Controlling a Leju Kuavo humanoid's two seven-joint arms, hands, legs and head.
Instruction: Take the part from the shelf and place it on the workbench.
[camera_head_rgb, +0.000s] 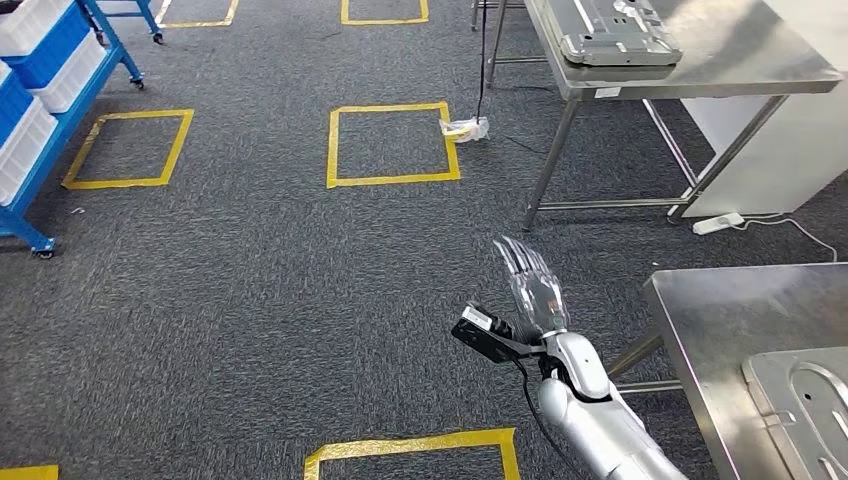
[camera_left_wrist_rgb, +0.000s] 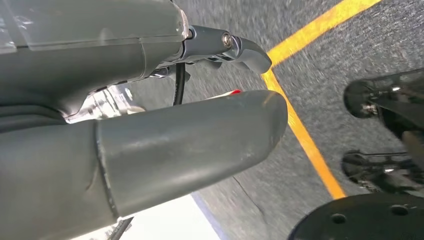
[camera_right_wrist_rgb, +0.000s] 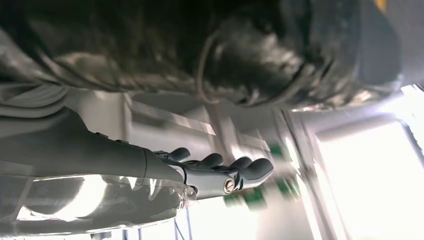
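Found right hand raised over grey carpet, fingers straight and stretched forward, clamped on nothing. Confirmed in right wrist view: dark fingers lying side by side, extended, nothing between them.

Found left hand in left wrist view, thick grey thumb extended, darker fingers extended apart from it, nothing held between. Noted carpet and a yellow tape line beyond the thumb.

Located grey pressed-metal part lying flat on near steel table, just to the right of the right hand, not touching it. Located second part of like shape lying flat on far steel workbench, well ahead of the right hand's fingertips and slightly to the right. Unable to tell which of the two belongs to the task.

Recorded blue shelf with white bins far to the left of the right hand and ahead of it, well apart. Recorded yellow tape square on the carpet ahead and to the left of the fingertips. Recorded white power strip on the floor under the far workbench, ahead and to the right of the hand.
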